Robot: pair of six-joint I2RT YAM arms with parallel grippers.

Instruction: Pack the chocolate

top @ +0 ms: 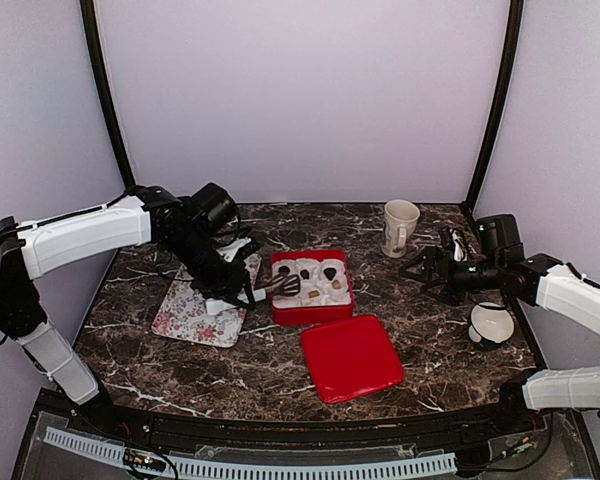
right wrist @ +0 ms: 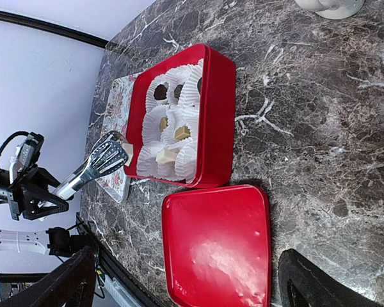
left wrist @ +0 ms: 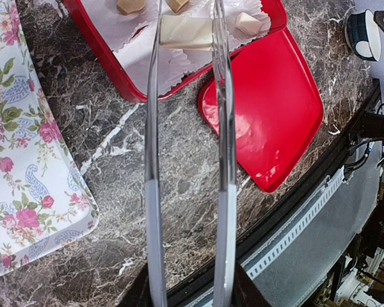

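The red lid (top: 352,357) lies flat on the desk (top: 280,385), at about 5 o'clock from the red box (top: 311,313) and close to it. It is clear of the work and no hazard yet.

The left fingers (top: 227,292) are clenched on the handle of a pair of metal tongs (top: 270,289). The tongs reach in from 9 o'clock, over the edge of the flowered tray (top: 193,318). One pale chocolate (left wrist: 185,32) is pinched between the tong tips, well ahead of the fingers and not touching them.

The risk sits here. In the overhead view the tips are just inside the box's 9 o'clock wall, but the right wrist view puts them nearly on the rim. Let go now, the piece could strike the wall and roll onto the desk or the tray.

The block is smooth and held only by two thin blades. A wobble or a slackened squeeze could drop it early.

The tips are also close above the white paper cups (right wrist: 173,128). Lowering carelessly might snag one and tip out its contents. Which cup lies beneath the piece I cannot tell.

The other chocolates (right wrist: 182,132) sit in their cups: tan ones mid-box, dark ones toward 12 o'clock.

Farther off, at 3 o'clock, the right fingers (top: 428,268) hang spread wide, grasping nothing. A small bowl (top: 491,325) lies just nearer than them and a mug (top: 400,227) stands beyond at 1 o'clock, both well apart from the box.
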